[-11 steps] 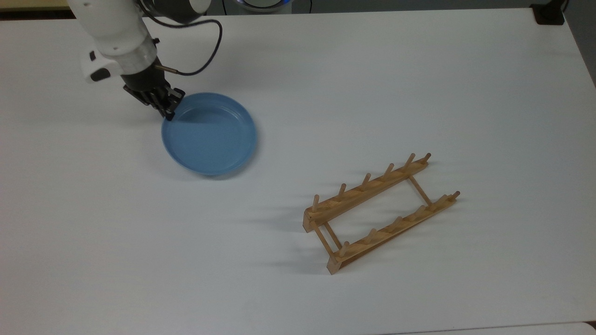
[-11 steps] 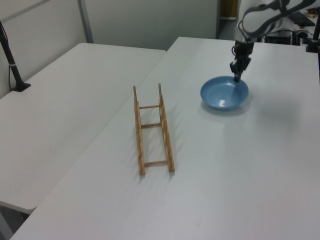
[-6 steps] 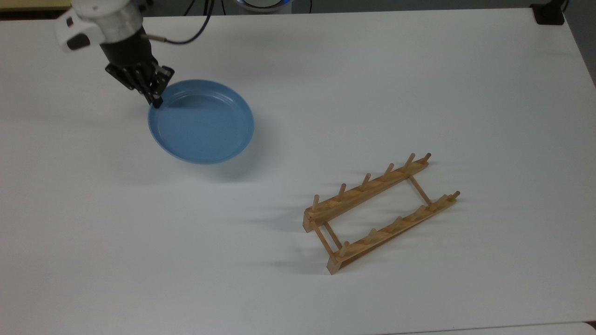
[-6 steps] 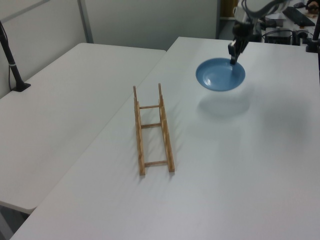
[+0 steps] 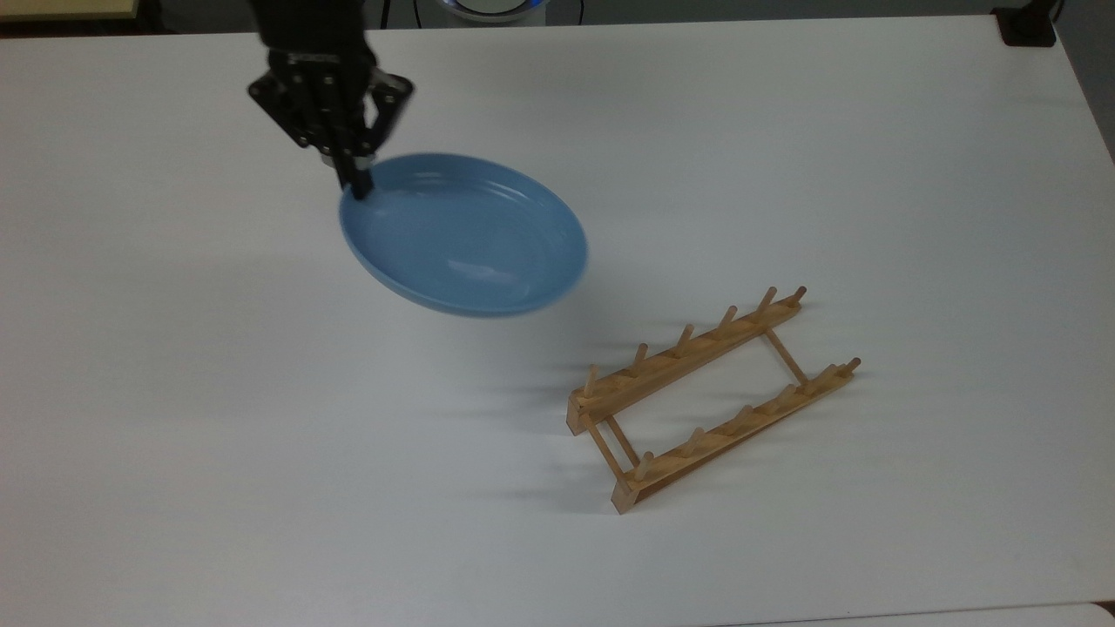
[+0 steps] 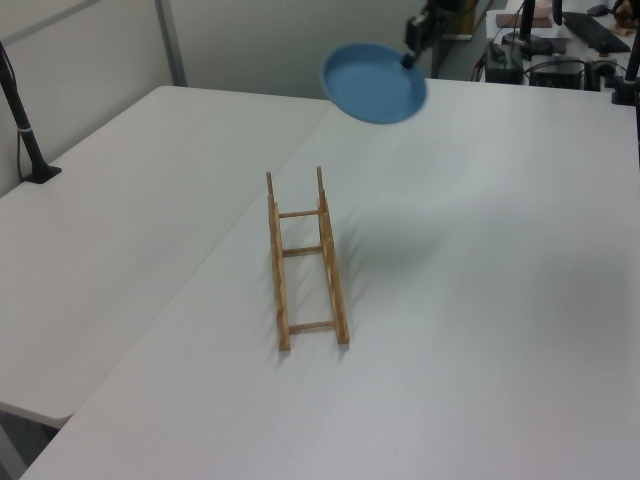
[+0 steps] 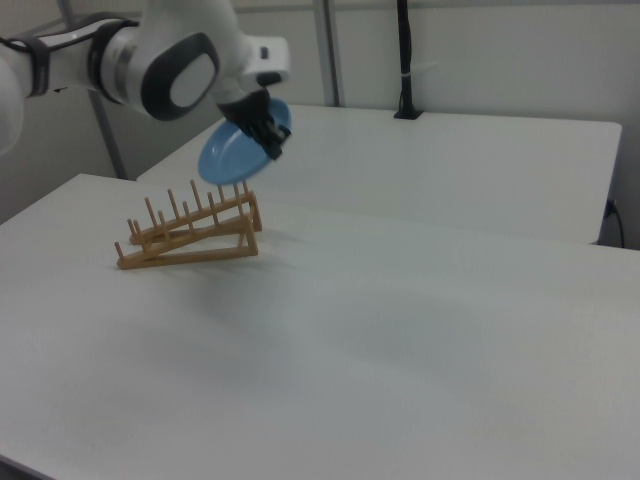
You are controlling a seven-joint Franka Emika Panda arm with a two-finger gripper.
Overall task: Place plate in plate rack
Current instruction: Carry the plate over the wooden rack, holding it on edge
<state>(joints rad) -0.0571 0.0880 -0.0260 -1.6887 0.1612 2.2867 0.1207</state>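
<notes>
The gripper (image 5: pixel 357 187) pinches the rim of the plate (image 5: pixel 466 235) with its fingers closed tight. The plate is round, shiny, light blue and tilted, up in the air in the top view's upper left. The plate rack (image 5: pixel 710 396) sits on the table (image 5: pixel 261 488), well apart.

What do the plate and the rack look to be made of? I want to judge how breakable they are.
The plate: light blue and glossy, with bright highlights across the inside; probably plastic or glazed ceramic, the look leaves that open. The rack: light-brown wood, matt, seemingly unpainted, with visible grain on the rails and round pegs.
</notes>
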